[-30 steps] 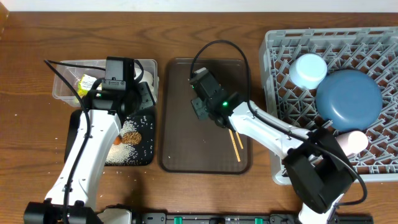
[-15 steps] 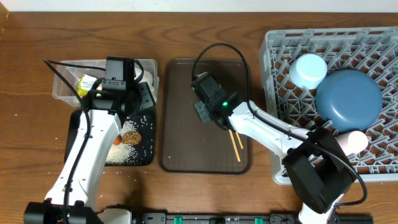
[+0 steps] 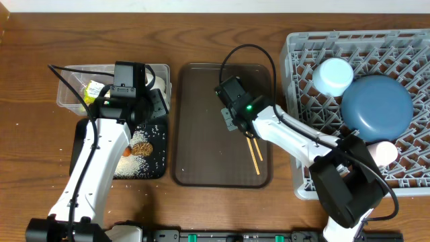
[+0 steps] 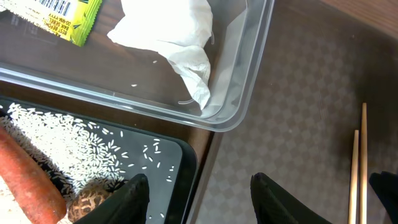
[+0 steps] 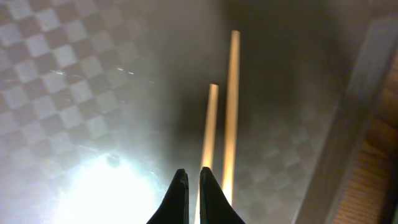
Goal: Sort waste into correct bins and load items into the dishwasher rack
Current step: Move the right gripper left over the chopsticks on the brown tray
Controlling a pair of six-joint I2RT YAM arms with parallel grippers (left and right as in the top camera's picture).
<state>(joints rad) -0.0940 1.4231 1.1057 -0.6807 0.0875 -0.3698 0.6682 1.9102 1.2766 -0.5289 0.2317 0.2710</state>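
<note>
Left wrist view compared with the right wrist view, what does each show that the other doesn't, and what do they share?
Only the left wrist view: the clear tub holding the napkin and snack wrapper, the black tray with rice, the carrot and a brown piece, plus the open left pincer.
Only the right wrist view: both tips of the right pincer, close together with nothing between them.
Both: the chopsticks lying side by side on the checkered brown serving tray, and part of the right pincer.
</note>
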